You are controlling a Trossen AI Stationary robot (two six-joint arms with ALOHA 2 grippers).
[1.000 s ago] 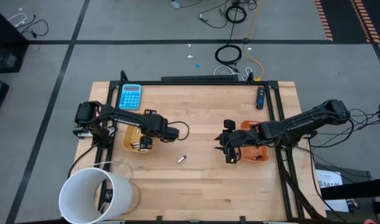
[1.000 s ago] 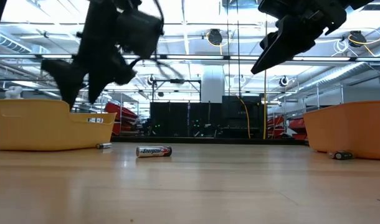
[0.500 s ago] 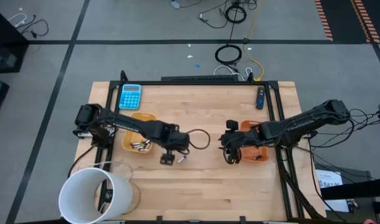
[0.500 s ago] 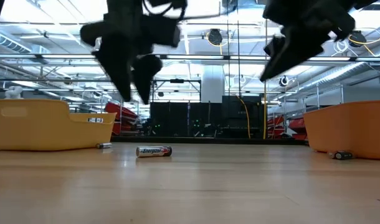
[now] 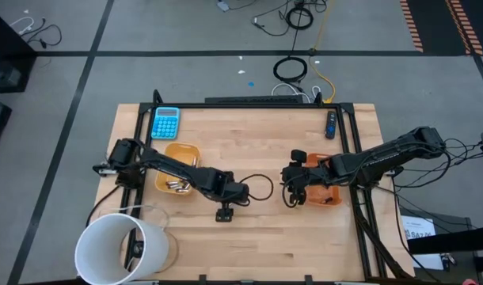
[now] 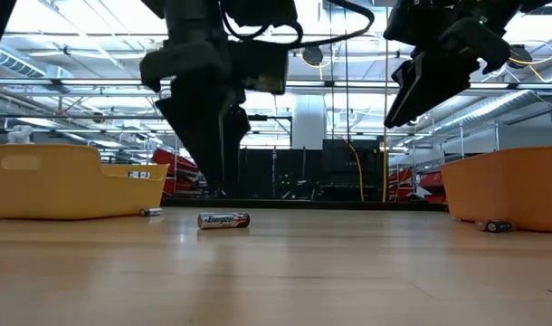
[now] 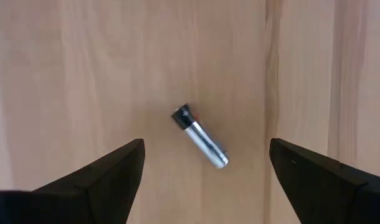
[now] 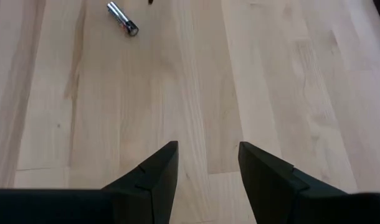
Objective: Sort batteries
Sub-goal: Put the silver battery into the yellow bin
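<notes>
Left wrist view shows the left gripper [image 7: 202,168] with its fingers [image 7: 109,174] spread wide apart, the silvery battery [image 7: 200,136] lying loose on the tabletop [image 7: 84,74] between and just ahead of them, untouched. Right gripper [image 8: 204,168] hangs near the orange tray [image 5: 330,195], fingers apart, holding nothing.

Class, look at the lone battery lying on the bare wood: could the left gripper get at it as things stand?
Probably yes. The left gripper hangs open directly above the battery, with only bare table around it and nothing between.
</notes>
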